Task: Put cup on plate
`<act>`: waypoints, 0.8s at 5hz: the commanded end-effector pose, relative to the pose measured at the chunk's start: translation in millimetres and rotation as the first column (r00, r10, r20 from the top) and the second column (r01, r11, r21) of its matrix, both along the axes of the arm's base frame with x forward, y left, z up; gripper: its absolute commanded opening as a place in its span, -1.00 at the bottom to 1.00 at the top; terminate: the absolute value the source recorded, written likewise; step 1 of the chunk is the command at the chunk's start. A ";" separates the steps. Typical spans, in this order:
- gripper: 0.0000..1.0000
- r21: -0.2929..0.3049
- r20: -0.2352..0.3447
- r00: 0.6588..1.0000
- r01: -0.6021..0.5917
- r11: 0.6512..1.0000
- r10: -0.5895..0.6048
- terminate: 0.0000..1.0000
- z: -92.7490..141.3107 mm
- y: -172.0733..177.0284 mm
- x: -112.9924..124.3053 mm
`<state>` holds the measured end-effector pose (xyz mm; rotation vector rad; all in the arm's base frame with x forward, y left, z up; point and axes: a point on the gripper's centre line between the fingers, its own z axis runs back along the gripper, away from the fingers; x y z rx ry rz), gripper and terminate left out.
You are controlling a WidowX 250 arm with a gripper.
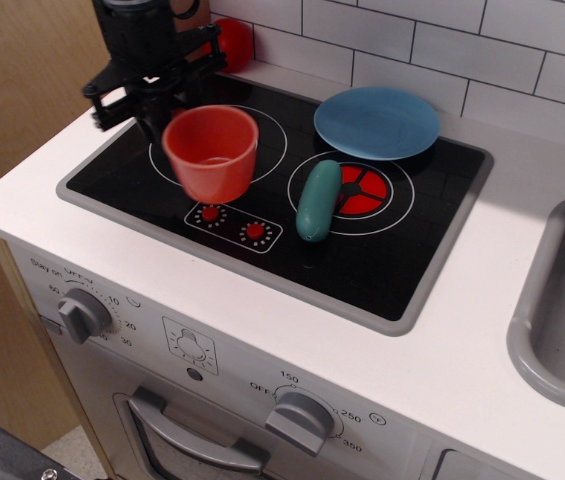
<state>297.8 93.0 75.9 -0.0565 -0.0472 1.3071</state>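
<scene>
The orange-red cup (212, 155) hangs upright in the air above the front left of the black stovetop (392, 250), over the left burner. My gripper (162, 100) is shut on the cup's far rim and holds it from behind. The round light blue plate (376, 122) lies at the back of the stovetop, to the right of the cup and well apart from it. The cup has no handle.
A teal oblong toy (318, 199) lies on the right burner between cup and plate. A red ball (232, 42) sits at the back left by the tiled wall. A grey sink (562, 310) is at the right. Oven knobs (82, 318) face front.
</scene>
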 end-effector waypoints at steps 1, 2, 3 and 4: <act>-1.00 -0.001 0.085 0.987 -0.133 0.991 0.133 -1.00 13.5 -10.7 41.3; -1.00 -0.024 0.111 0.977 -0.180 0.983 0.182 -1.00 11.1 -16.4 57.7; -1.00 -0.033 0.117 0.968 -0.219 0.975 0.221 -1.00 3.7 -24.1 76.3; -1.00 -0.051 0.129 0.957 -0.256 0.965 0.261 -1.00 5.8 -36.5 92.5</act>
